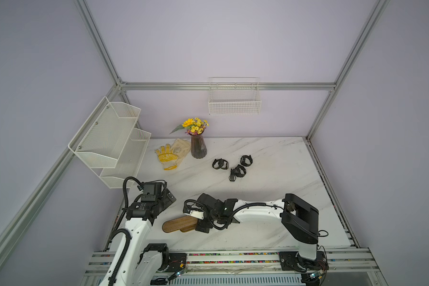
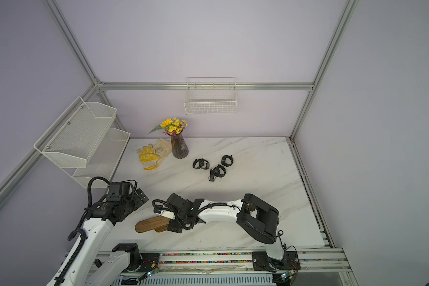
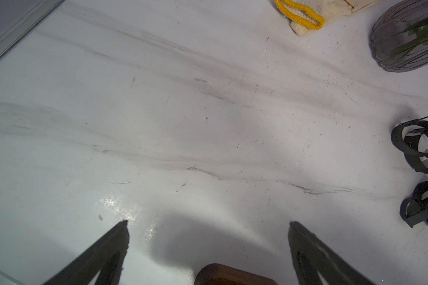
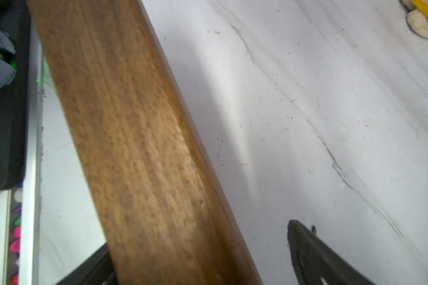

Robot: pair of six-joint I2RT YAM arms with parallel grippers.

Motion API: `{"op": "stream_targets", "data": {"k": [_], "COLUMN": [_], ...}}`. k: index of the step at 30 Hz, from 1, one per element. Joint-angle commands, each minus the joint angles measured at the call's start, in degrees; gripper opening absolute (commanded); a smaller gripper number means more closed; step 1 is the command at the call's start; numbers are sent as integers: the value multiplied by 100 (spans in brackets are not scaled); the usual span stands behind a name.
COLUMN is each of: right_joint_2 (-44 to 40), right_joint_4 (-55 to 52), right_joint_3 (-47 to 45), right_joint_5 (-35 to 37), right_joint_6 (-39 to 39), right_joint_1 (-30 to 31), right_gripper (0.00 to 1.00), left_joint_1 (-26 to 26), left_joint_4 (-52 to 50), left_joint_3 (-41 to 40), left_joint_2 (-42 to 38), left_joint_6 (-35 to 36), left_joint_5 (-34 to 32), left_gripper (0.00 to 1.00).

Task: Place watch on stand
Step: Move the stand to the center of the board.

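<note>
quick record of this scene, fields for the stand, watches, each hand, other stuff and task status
stand: wooden, near the front edge of the table, no watch on it
watches: three black ones, clustered farther back on the table, apart from the stand
left hand: open, empty, over bare table
right hand: open, astride the stand's bar, gap showing beside one finger
other: vase of yellow flowers, gloves at the back
task status: not yet done

Bright, soft shadows; rt wrist view blurry.
</note>
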Motion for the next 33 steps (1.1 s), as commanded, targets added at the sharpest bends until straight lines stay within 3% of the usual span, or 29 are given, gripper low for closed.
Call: {"op": "stream_targets", "data": {"k": [1,7,18,33], "right_joint_2": [48,172,150,471], "right_joint_4": [-93,-409,-397,-263], "right_joint_3": [160,392,299,736], "right_joint_5": [47,31,163,-271], "right_joint_6": [-253,-363,-491,-1359], "right_joint_1": [30,22,-94,-1222], "right_gripper": [88,60,47,47], "left_joint_1": [75,114,153,162], "left_joint_4": [138,148,191,372], "left_joint_3": [340,326,294,182], "left_joint_2": [-8,-6,12,116], "left_joint_6": [84,99,116,151], "left_joint_5": [29,21,38,69], "left_gripper": [100,100,100,100]}}
